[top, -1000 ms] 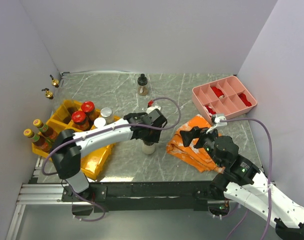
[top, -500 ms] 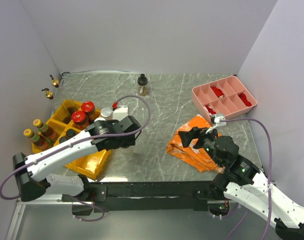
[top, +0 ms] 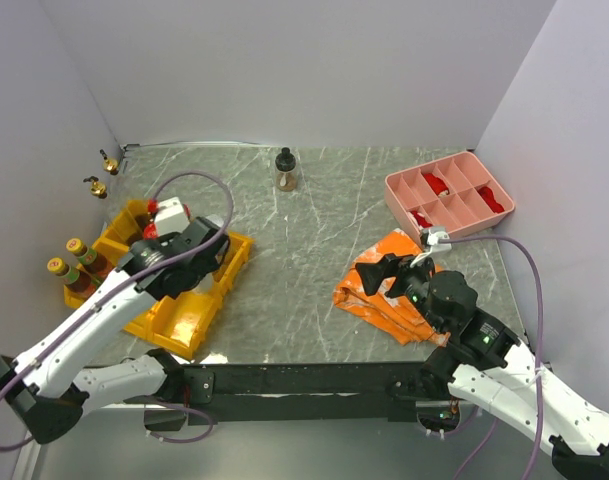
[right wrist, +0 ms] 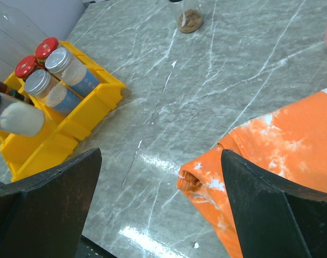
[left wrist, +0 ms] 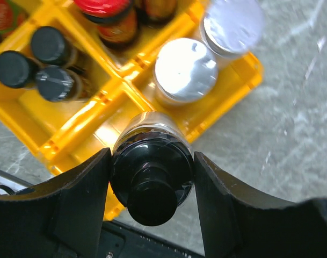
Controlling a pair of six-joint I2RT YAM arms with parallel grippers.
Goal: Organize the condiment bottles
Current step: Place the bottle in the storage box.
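Bottle [left wrist: 151, 185], black-capped, in half-spread left gripper [left wrist: 151, 160]

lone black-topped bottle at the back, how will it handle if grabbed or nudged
The black-topped bottle looks like clear glass, so probably rigid, smooth and breakable. Brown contents fill only its base, so likely light. Round and upright, a nudge may tip it.
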